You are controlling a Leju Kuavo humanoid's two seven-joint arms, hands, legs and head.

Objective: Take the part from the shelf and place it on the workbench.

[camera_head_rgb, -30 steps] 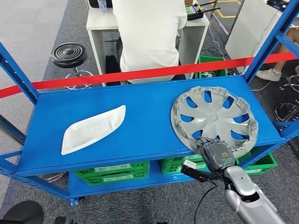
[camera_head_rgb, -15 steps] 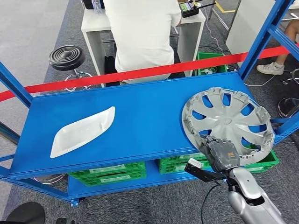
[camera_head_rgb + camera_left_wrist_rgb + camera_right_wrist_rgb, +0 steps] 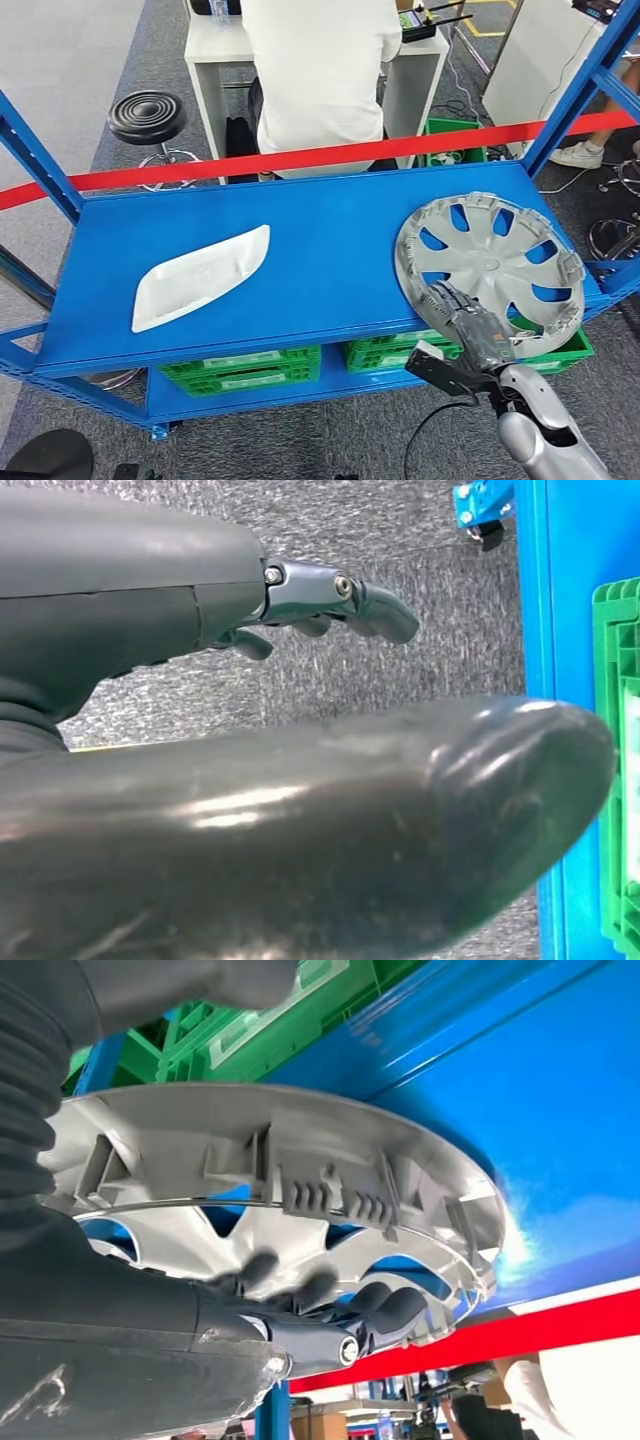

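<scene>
The round silver plastic wheel cover [image 3: 490,272] lies inner side up at the right end of the blue metal shelf [image 3: 317,250], its near and right edges reaching past the shelf's rim. The right robot hand [image 3: 472,330] grips the cover at its near edge; in the right wrist view its dark fingers [image 3: 377,1305] lie curled against the spoked inside of the cover [image 3: 302,1200] while the thick thumb sits on the other side of the rim. The left robot hand [image 3: 226,730] hangs over grey carpet beside the shelf's blue leg, holding nothing, its fingers [image 3: 355,595] stretched out and apart from the thumb. Well apart from the cover, toward the left of the shelf, lies a white elongated plastic panel [image 3: 200,277]. Green plastic crates [image 3: 241,368] stand on the lower level. A red tape [image 3: 226,165] runs across behind the shelf, and beyond it a person in a white shirt [image 3: 321,70] sits at a white bench [image 3: 219,50], with a black round stool [image 3: 147,118] to the left.
</scene>
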